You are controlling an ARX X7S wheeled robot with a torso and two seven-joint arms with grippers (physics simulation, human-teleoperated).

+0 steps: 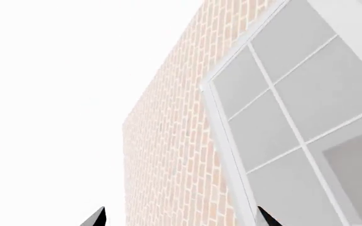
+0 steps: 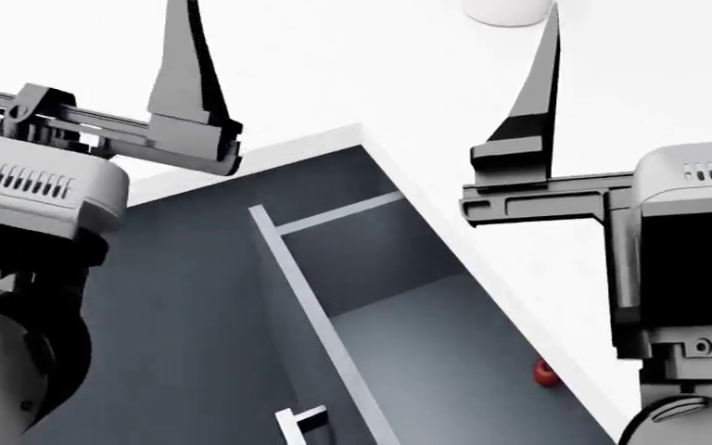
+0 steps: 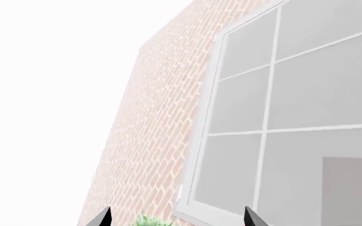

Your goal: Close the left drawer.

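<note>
The left drawer (image 2: 375, 255) stands pulled open in the lower middle of the head view, with dark slate walls, a paler floor and a thin light rim. My left gripper (image 2: 78, 46) hangs above and to the left of it, open, with nothing between its fingers (image 2: 189, 74). My right gripper (image 2: 684, 56) hangs to the right of the drawer, over the white surface; only one of its fingers (image 2: 536, 83) shows there. The wrist views show the fingertips of the left gripper (image 1: 181, 219) and the right gripper (image 3: 176, 219) set wide apart and empty, facing a brick wall. Neither gripper touches the drawer.
A white surface (image 2: 331, 65) runs behind and to the right of the drawer, with a white round object (image 2: 504, 9) at its far edge. A small red thing (image 2: 544, 373) lies by the drawer's right wall. A brick wall (image 1: 168, 141), a window (image 3: 294, 117) and a green plant (image 3: 146, 221) face the wrists.
</note>
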